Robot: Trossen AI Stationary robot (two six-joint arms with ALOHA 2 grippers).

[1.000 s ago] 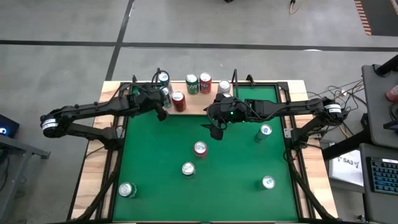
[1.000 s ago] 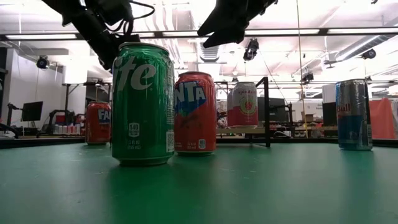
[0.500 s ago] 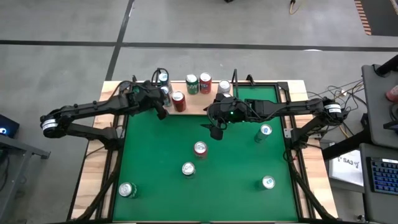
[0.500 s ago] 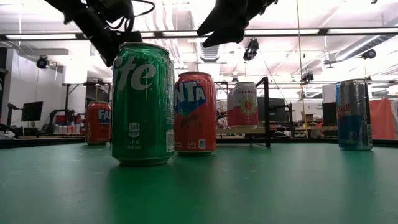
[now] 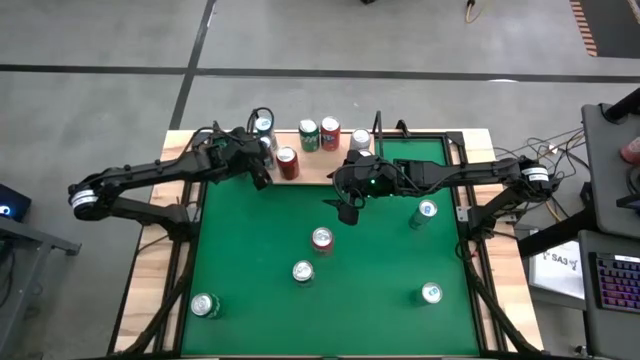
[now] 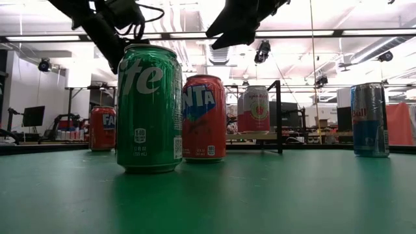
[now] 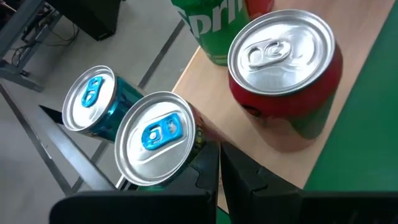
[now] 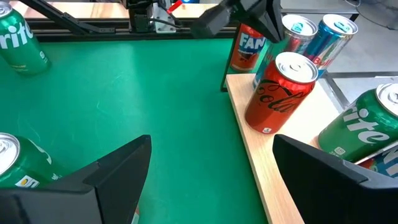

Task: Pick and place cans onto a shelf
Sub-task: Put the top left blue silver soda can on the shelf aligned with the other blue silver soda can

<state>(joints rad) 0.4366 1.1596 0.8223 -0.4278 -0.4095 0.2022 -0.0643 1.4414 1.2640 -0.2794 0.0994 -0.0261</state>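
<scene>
The left hand (image 5: 262,178) hovers at the left end of the light-wood shelf board (image 5: 312,172), its fingers (image 7: 205,180) pressed together and holding nothing. Just beside it stand two cans with blue pull tabs (image 7: 154,138) and a red can with a silver top (image 5: 288,162). Further along the shelf are a green can (image 5: 309,135), a second red can (image 5: 331,133) and a pale silver-white can (image 5: 361,141). The right hand (image 5: 347,208) hangs above the green surface (image 5: 380,270) just in front of the shelf, its fingers (image 8: 106,180) spread wide and empty. Five more cans stand scattered on the surface: a green one (image 5: 205,305), a silver-topped one (image 5: 302,271), a red one (image 5: 322,239), and two blue-tabbed ones (image 5: 426,212) on the right.
</scene>
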